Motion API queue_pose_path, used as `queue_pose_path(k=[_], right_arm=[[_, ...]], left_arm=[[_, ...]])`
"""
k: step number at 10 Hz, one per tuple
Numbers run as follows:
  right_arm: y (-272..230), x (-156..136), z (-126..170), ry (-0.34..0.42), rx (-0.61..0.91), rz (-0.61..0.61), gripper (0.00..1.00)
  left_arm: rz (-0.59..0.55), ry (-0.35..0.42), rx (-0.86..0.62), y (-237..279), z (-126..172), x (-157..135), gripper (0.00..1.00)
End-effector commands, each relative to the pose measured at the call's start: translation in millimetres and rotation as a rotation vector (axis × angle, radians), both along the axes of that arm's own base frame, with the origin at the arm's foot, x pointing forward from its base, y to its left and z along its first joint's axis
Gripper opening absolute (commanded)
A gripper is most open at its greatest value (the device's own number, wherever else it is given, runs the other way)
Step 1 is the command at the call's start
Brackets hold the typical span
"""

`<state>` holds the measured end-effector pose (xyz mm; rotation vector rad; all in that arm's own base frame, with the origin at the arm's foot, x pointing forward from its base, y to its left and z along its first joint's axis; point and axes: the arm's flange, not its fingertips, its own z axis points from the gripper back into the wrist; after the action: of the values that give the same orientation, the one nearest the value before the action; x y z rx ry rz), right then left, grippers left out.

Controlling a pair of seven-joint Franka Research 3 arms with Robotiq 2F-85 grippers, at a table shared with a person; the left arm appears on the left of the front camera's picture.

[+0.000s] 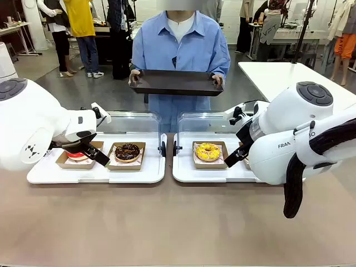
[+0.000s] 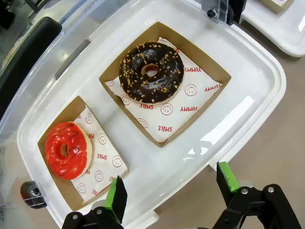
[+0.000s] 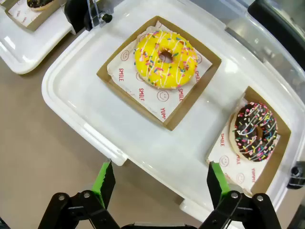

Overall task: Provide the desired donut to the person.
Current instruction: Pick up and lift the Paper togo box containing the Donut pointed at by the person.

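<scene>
Across the table stands the person [image 1: 179,50] in a light-blue shirt, holding a black tray [image 1: 176,82] with both hands. On the left white tray [image 1: 94,173] lie a red-glazed donut [image 2: 66,150] and a chocolate donut with nuts [image 2: 151,72], each in a cardboard tray. The right white tray [image 1: 192,173] carries a yellow sprinkled donut [image 3: 166,59] and a chocolate sprinkled donut [image 3: 255,130]. My left gripper [image 2: 171,188] hovers open over the left tray's near edge. Open too, my right gripper [image 3: 159,180] hangs above the right tray's near edge. Neither holds anything.
Both white trays have clear lids [image 1: 129,122] standing open at the back. The brown tabletop [image 1: 178,222] in front of the trays is bare. Another white table [image 1: 289,75] stands at the right rear, and other people stand farther back.
</scene>
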<state>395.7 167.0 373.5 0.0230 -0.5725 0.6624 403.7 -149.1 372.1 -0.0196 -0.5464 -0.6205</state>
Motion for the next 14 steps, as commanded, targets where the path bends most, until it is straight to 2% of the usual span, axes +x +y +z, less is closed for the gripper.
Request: queue_pose_path(k=[1,13,14], right_arm=[[0,0,0,0.0,0.0,0.0,1.0],[0,0,0,0.0,0.0,0.0,1.0],[2,-13,25,-0.015,-0.028,0.009,1.0]], left_arm=[[0.0,0.0,0.0,0,0,0,1.0],[0.0,0.0,0.0,0,0,0,1.0],[0.0,0.0,0.0,0,0,0,1.0]])
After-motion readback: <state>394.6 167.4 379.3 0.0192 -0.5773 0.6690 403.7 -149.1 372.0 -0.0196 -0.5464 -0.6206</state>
